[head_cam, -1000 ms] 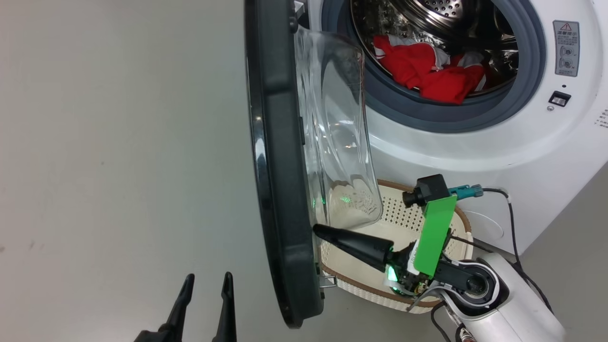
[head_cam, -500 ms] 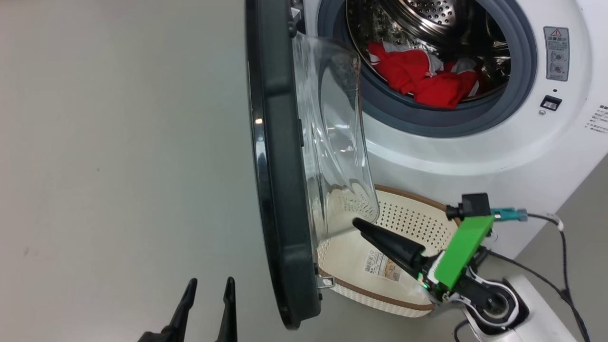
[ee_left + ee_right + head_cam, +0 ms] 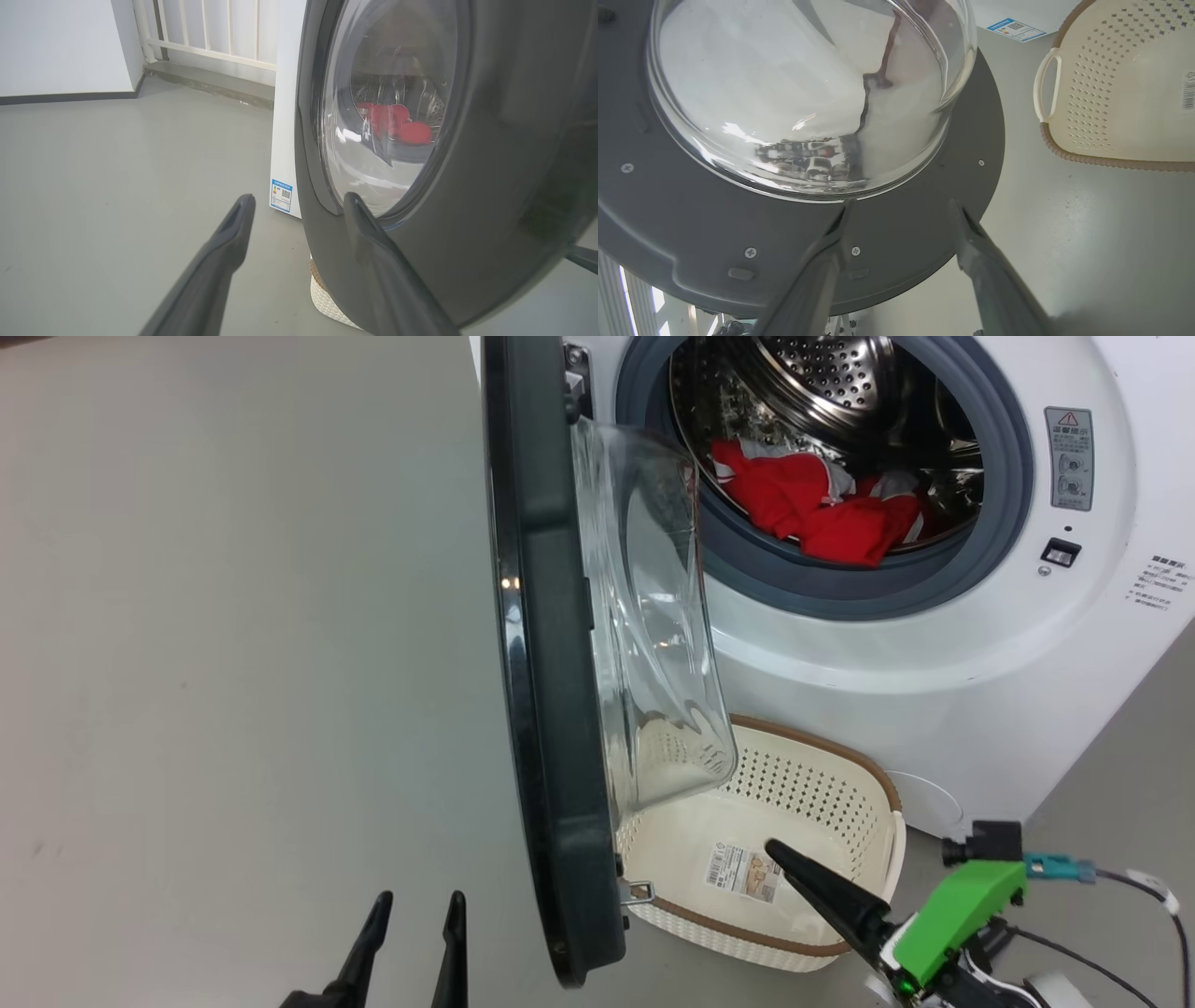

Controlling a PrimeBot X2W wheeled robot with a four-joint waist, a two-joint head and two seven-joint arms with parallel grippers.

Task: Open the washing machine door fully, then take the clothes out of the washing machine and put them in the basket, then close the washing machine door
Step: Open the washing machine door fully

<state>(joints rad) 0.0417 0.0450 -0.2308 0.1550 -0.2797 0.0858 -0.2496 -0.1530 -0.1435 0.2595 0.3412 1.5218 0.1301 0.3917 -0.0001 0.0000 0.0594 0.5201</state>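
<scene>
The washing machine door (image 3: 541, 709) stands swung out edge-on, its glass bowl (image 3: 653, 616) facing the white washing machine (image 3: 934, 663). Red clothes (image 3: 803, 509) lie in the steel drum and show through the glass (image 3: 397, 123) in the left wrist view. The cream basket (image 3: 840, 751) sits on the floor below the drum opening, holding nothing but its paper label. My right gripper (image 3: 775, 847) hovers over the basket's near side, open and empty (image 3: 900, 207), aimed at the door's inner face (image 3: 714, 224). My left gripper (image 3: 420, 901) is open on the door's outer side (image 3: 299, 198), close to the rim.
Grey floor spreads left of the door. A white wall and railing (image 3: 210, 28) stand behind. The door's metal latch hook (image 3: 638, 893) juts out near the basket (image 3: 1087, 161). Cables (image 3: 1120, 887) trail from my right wrist.
My right gripper has drawn back from the door's lower inner edge toward the lower right and opened its jaws. The head view has shifted slightly. My left gripper has stayed put.
</scene>
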